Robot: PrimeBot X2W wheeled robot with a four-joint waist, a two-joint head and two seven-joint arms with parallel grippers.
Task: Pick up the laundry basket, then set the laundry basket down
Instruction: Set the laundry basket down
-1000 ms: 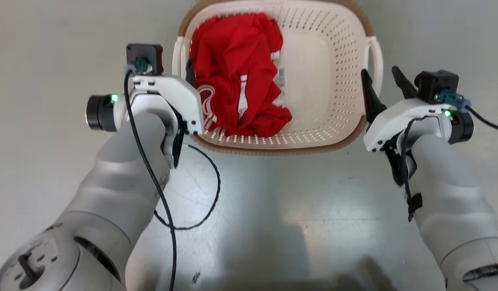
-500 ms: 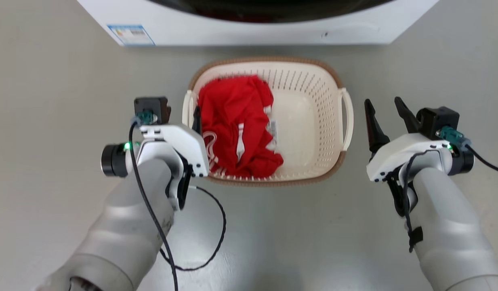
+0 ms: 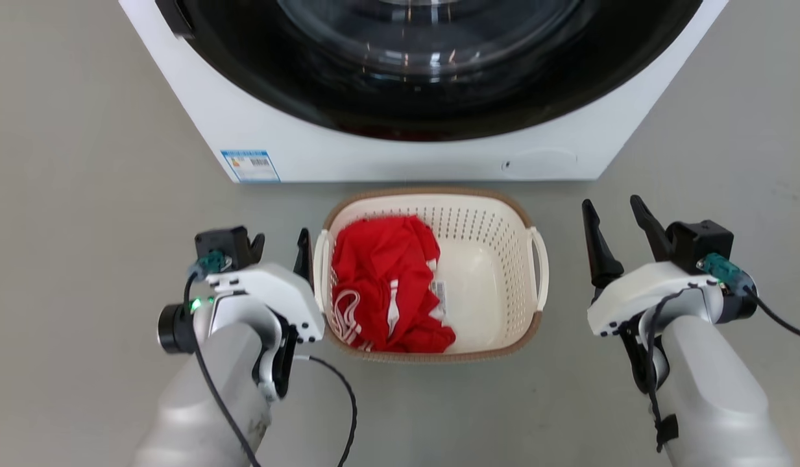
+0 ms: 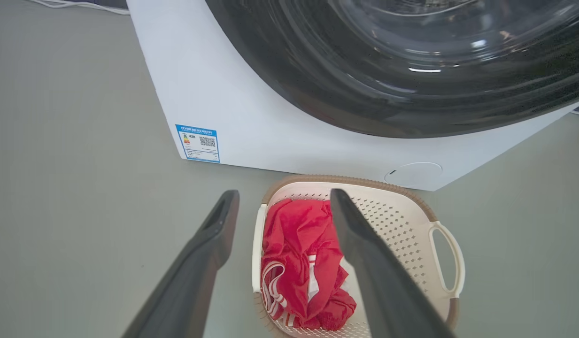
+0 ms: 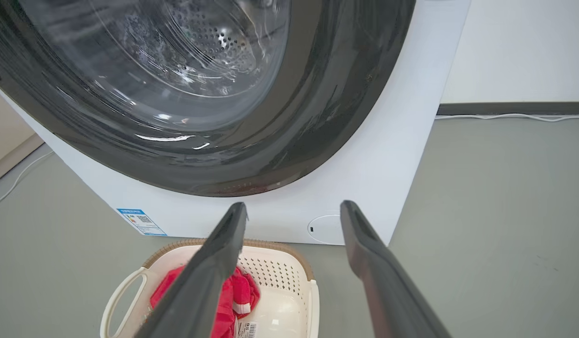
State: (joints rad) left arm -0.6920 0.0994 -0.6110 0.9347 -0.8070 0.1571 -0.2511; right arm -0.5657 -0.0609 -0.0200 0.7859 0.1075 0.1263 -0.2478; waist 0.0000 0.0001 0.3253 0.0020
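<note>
**Position.** Your left pincer [image 3: 280, 245] stands wide, with its fingers well above the left handle [image 3: 319, 275] of the basket [image 3: 487, 285]. The basket sits on the floor [image 3: 82, 194], close before the washer [image 3: 400, 155], and holds a red garment [image 3: 380, 285]. Your right pincer [image 3: 612, 214] is wide too, clear of the right handle [image 3: 541, 269]. This fits a basket awaiting its lift, or one just set down.

**Risks, as judged.**
- If lowered, the left finger could nudge the handle and skid the light basket.
- The cable [image 3: 348, 402] looping under your left arm could snag the near rim.
- A one-handle grip would tilt the basket and spill the garment.
- A forward swing would strike the washer.

**Writing.** The washer's blue label [image 3: 249, 166] is too small to read, and so is the garment's barcode tag [image 3: 440, 295].
</note>
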